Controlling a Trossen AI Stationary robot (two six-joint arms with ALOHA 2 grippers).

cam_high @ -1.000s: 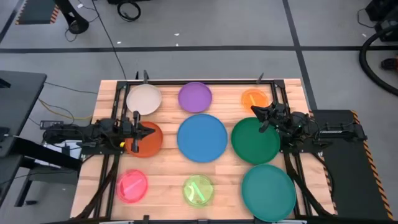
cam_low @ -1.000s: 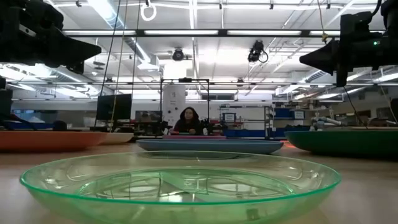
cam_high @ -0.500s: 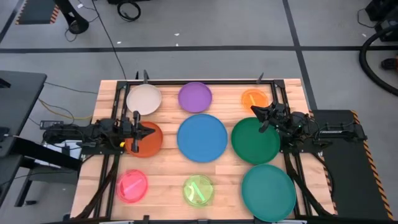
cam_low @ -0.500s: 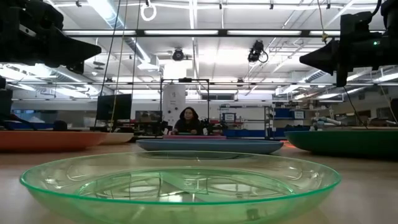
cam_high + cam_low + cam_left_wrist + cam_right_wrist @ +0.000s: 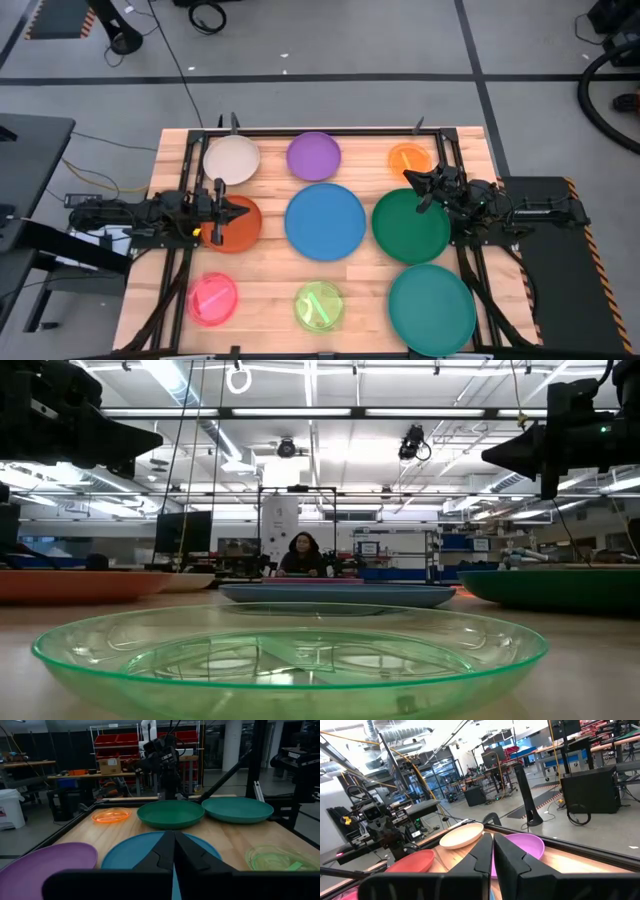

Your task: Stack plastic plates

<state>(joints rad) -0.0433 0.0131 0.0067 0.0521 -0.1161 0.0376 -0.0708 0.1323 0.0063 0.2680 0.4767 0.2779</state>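
Note:
Nine round plates lie apart, each flat on the wooden table. In the far row are cream [image 5: 232, 159], purple [image 5: 313, 156] and small orange [image 5: 409, 158]. Rust-orange [image 5: 225, 232], blue [image 5: 325, 221] and dark green [image 5: 410, 230] make the middle row. Pink [image 5: 212, 298], lime [image 5: 318, 306] and teal [image 5: 432, 309] sit near. My left gripper [image 5: 246, 212] is shut and hovers over the rust-orange plate, pointing at the blue one. My right gripper [image 5: 406, 176] is shut, above the dark green plate's far edge. The low view shows both raised well above the table.
A black frame [image 5: 300, 131] runs along the table's far edge and down both sides by the arm bases. Bare wood strips separate the plates. A person [image 5: 303, 555] sits in the room beyond the far edge.

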